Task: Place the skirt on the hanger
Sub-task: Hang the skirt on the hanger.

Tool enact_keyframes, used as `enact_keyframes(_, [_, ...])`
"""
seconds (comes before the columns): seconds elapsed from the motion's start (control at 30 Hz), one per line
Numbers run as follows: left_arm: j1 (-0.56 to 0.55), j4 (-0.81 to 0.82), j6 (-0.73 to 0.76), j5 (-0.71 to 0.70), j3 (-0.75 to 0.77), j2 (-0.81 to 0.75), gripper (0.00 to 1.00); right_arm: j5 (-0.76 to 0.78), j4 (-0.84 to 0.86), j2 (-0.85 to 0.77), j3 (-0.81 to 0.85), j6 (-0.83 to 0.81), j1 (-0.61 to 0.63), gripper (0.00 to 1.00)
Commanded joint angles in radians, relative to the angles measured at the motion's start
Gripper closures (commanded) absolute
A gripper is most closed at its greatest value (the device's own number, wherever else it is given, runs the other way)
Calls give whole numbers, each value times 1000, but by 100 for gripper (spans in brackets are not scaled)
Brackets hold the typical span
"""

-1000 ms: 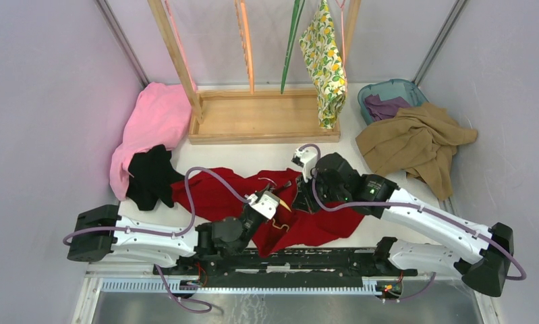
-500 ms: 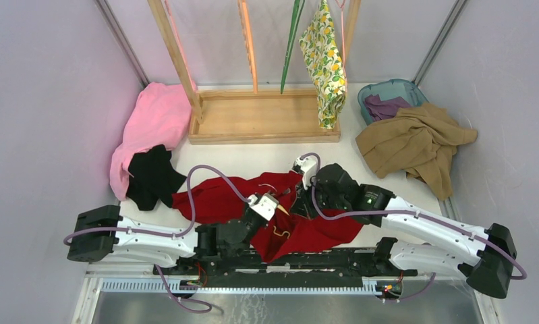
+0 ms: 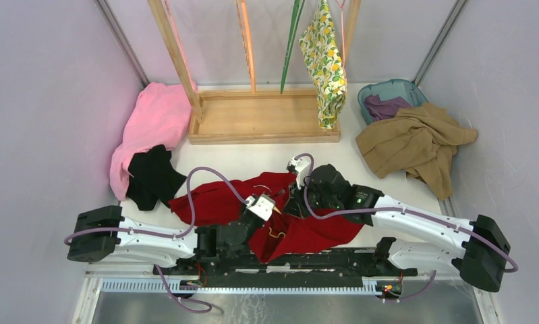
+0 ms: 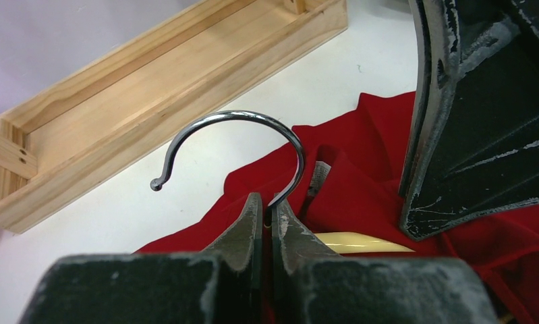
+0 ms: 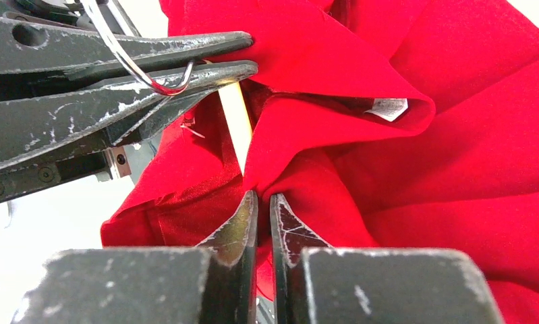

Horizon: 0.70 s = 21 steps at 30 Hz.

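The white counter [image 3: 253, 158] sits between pale lilac walls, with a wooden rack [image 3: 260, 118] at the back. A lemon-print cloth hangs at the rack's right end, well apart from both arms. A thin line of the pink hanger [image 3: 341, 30] shows just beside it (the top is cut off, so I cannot tell how the two meet).

Nearer me, the red skirt [image 3: 320, 233] lies crumpled in front of the arm bases. My left claw [image 4: 267, 206] is clenched on the stem of a chrome hook [image 4: 253, 116], which curves up over the cloth; a cream hanger bar [image 4: 361, 241] shows just below it, tucked into the red folds. My right claw [image 5: 258, 199] is close by, facing the left one, its tips nearly together and pinching a fold of the red skirt beside that bar.

A tan garment [image 3: 415, 145] is heaped at the right, touching a teal basket [image 3: 394, 86]; pink cloth [image 3: 152, 125] and black cloth [image 3: 152, 175] lie at the left.
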Motion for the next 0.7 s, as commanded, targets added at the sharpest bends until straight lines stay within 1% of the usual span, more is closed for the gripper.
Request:
enact_keyframes(0.0, [-32, 167, -97, 150, 34, -19, 97, -55, 307, 40, 18, 16, 11, 87])
enact_keyframes(0.17, [-32, 175, -93, 147, 29, -15, 97, -89, 329, 53, 15, 16, 11, 76])
enact_keyframes(0.43, [-32, 184, -83, 145, 36, -10, 97, -149, 361, 74, 15, 15, 17, 64])
enact_keyframes(0.67, [-32, 184, -80, 148, 38, -17, 97, -152, 359, 118, 35, 5, 37, 62])
